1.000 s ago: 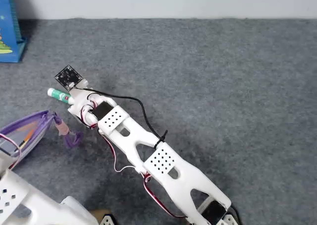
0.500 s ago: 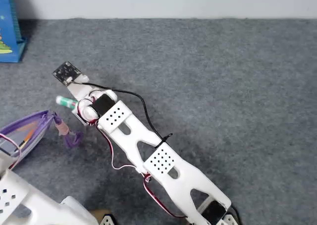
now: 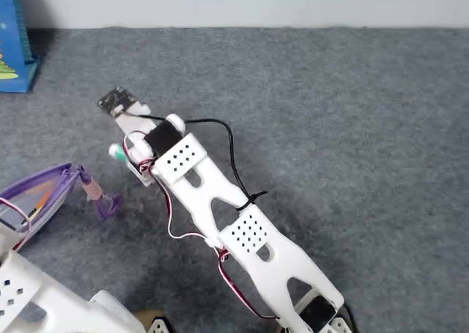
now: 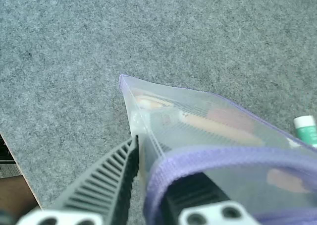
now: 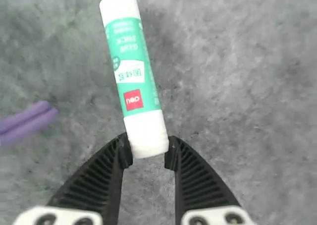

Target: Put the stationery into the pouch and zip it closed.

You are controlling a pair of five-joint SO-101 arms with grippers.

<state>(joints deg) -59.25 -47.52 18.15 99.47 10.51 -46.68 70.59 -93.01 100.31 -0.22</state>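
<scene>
— What has the right claw (image 5: 147,148) got?
— The glue stick (image 5: 131,76). Its two fingers press the stick's white end, one on each side, so the jaws stand only as wide as the stick is thick (narrow, but not closed to nothing). The green label and the white cap jut straight out past the fingertips.
— Anything else near that claw?
— A purple strap (image 5: 25,123) lies on the grey mat (image 5: 247,61) off to one side of the fingers. It touches neither them nor the stick.
— And the left claw (image 4: 148,170)?
— It is clamped on the pouch (image 4: 198,121). One ribbed finger sits outside the clear wall and the other is inside, under the purple rim, with the wall pinched between them. The pouch's mouth gapes right at the claw, and its pointed corner lies beyond the fingertips on the mat.
— Is anything in it?
— Some long pale and orange pieces show through the wall (too blurred to name).
— How do the two claws lie to each other?
— From above, the right claw with the stick is near the pouch's open end, beside it rather than over it. The strap trails on the mat close by. Seen from the left claw, the stick's cap peeks in just past the pouch's rim.
</scene>
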